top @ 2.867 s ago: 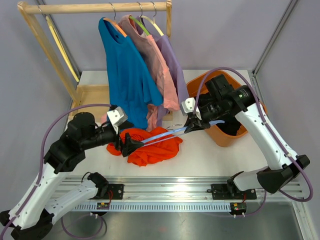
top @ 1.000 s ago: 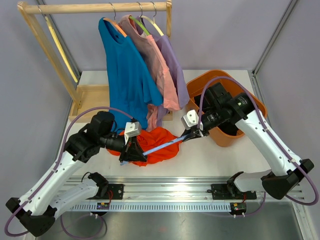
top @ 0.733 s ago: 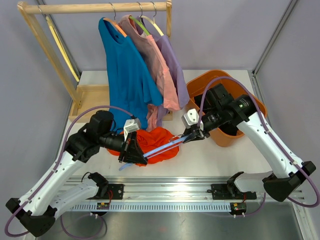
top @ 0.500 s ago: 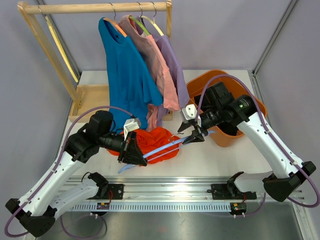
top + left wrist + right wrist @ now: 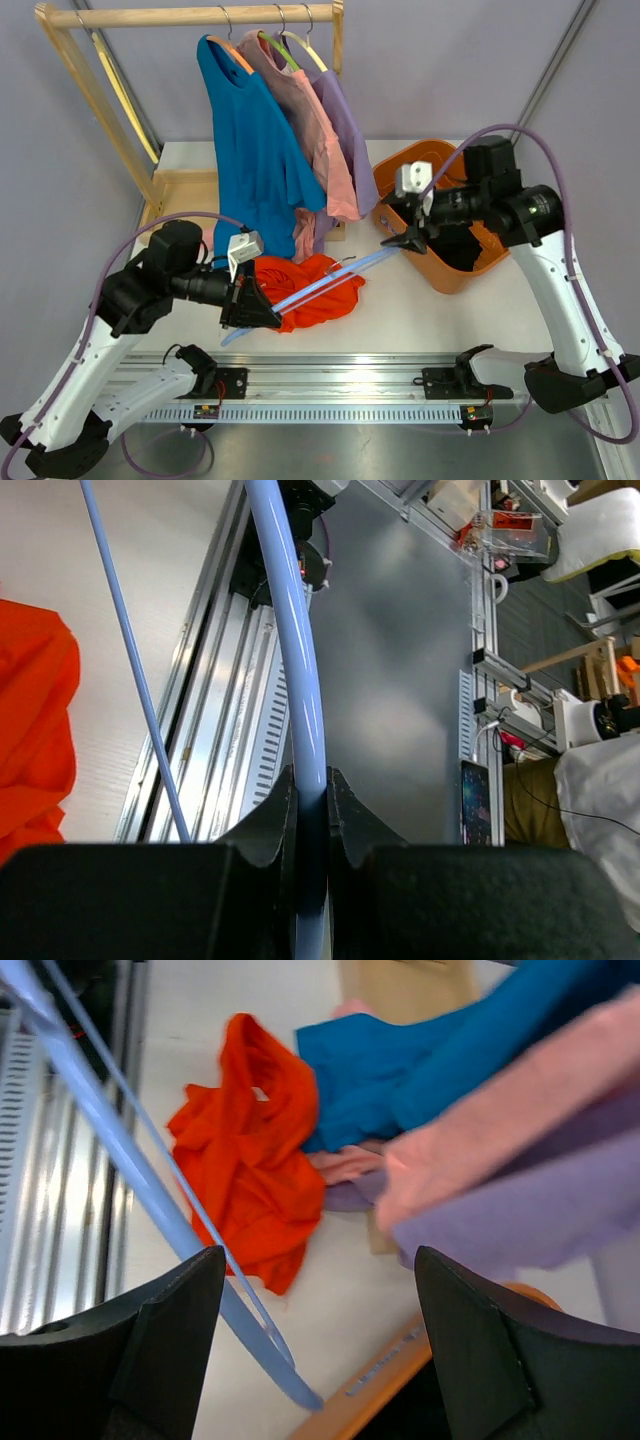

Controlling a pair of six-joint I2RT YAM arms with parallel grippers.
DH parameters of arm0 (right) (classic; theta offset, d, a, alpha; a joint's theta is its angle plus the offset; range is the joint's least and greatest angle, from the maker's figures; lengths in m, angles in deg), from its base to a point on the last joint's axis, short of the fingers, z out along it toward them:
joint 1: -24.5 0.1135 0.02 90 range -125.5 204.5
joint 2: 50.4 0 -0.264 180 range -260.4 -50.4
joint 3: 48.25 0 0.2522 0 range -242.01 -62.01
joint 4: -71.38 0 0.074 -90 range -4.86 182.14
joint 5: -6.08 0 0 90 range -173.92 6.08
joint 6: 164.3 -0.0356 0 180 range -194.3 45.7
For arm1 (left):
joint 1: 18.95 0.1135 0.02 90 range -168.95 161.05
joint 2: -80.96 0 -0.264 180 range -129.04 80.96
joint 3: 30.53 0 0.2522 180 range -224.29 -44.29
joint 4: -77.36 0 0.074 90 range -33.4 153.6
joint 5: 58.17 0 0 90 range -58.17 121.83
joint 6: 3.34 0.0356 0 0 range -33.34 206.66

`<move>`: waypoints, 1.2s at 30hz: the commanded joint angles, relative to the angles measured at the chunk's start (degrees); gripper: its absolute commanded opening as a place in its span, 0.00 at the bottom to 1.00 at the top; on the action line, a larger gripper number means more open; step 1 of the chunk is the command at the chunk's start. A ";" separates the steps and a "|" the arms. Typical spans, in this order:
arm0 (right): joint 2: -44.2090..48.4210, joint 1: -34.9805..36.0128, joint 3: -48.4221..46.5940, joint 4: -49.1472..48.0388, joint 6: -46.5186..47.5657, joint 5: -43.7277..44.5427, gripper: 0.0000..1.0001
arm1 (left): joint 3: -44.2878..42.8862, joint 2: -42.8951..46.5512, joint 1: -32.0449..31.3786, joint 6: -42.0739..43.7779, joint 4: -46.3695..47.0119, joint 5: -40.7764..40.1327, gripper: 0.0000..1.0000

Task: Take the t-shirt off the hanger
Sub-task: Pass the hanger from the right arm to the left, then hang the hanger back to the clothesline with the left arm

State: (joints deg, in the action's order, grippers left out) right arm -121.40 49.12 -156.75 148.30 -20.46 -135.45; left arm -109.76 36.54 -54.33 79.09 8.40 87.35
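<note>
A pale blue plastic hanger (image 5: 335, 278) is clamped in the left claw (image 5: 268, 314), already clear of the crumpled orange t-shirt (image 5: 322, 302) on the table (image 5: 430, 315). The right claw (image 5: 405, 241) is spread wide, empty.

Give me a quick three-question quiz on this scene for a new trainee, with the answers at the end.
1. Which gripper holds the blue hanger?
2. True or false: the right gripper is shut on the hanger.
3. The orange t-shirt lies: A) on the table, B) in the basket, C) on the rack.
Key: 1, the left gripper. 2, false, it stands open. 3, A.
</note>
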 commanded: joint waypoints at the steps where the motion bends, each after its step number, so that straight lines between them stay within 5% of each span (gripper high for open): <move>1: 0.25 -7.72 -3.26 -7.15 -5.93 1.52 0.83 | -6.93 1.36 0.04 2.21 -2.01 -4.02 0.00; 10: -2.12 -17.76 -2.65 -17.18 -18.68 2.92 0.83 | -23.97 -0.75 0.04 -0.25 0.09 -8.67 0.00; 17: -3.53 -21.63 -1.24 -19.91 -23.69 2.49 0.83 | -35.32 -3.39 0.04 -2.35 0.79 -40.01 0.00; 28: -3.27 -23.21 2.36 -23.87 -27.47 1.96 0.83 | -32.54 -3.56 0.04 -6.66 8.25 -67.45 0.00; 36: -2.91 -23.30 5.35 -27.38 -30.99 0.29 0.83 | -29.36 -7.25 0.57 -8.16 15.46 -79.25 0.00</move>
State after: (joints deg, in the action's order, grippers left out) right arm -124.90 26.24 -151.72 124.85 -48.96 -133.18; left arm -139.29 31.45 -54.26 71.57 14.06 16.51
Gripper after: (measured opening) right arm 0.829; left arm 0.102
